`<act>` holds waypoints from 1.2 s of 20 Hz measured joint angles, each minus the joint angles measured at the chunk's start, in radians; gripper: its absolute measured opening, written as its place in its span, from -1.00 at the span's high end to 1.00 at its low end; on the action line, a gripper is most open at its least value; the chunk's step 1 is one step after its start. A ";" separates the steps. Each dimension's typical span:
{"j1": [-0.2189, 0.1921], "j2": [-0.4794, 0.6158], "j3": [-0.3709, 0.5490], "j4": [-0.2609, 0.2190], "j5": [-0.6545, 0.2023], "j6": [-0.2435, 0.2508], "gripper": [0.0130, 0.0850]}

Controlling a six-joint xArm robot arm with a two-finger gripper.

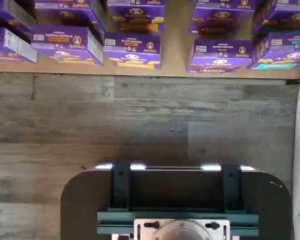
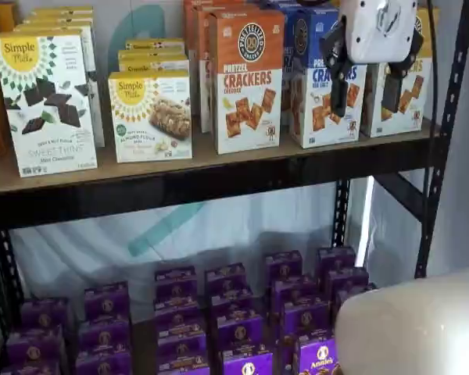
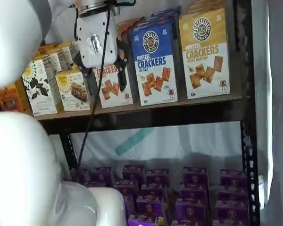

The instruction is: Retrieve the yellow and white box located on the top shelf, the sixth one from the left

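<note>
The yellow and white box (image 3: pixel 205 54) stands upright at the right end of the top shelf (image 3: pixel 155 115), next to a blue cracker box (image 3: pixel 154 61). In a shelf view the box (image 2: pixel 410 98) is partly hidden behind my gripper (image 2: pixel 365 94). The gripper hangs in front of the shelf (image 2: pixel 219 176) with its white body up and black fingers (image 2: pixel 338 90) down. A plain gap shows between the fingers and nothing is in them. In a shelf view the gripper (image 3: pixel 106 75) shows in front of the orange cracker box (image 3: pixel 111 87). The wrist view shows no fingers and no top shelf.
Orange (image 2: pixel 246 90) and blue (image 2: pixel 320 78) Pretzel Crackers boxes and white Simple Mills boxes (image 2: pixel 47 101) stand on the top shelf. Purple Annie's boxes (image 2: pixel 234 320) fill the lower level and show in the wrist view (image 1: pixel 132 50). A black upright (image 2: pixel 445 133) stands at the right. A dark mount (image 1: pixel 175 200) shows in the wrist view.
</note>
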State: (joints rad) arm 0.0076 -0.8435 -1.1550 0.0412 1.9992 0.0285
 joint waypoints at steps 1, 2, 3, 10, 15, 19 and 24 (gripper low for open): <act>-0.015 -0.010 0.010 0.016 -0.017 -0.008 -1.00; -0.033 -0.024 0.022 0.035 -0.038 -0.018 -1.00; -0.033 -0.027 0.025 0.037 -0.046 -0.019 -1.00; -0.024 -0.026 0.031 0.015 -0.085 -0.021 -1.00; -0.100 -0.005 0.034 0.004 -0.155 -0.099 -1.00; -0.177 0.033 0.031 -0.007 -0.218 -0.178 -1.00; -0.282 0.101 0.016 -0.006 -0.302 -0.282 -1.00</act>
State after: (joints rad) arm -0.2749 -0.7427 -1.1388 0.0350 1.6973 -0.2540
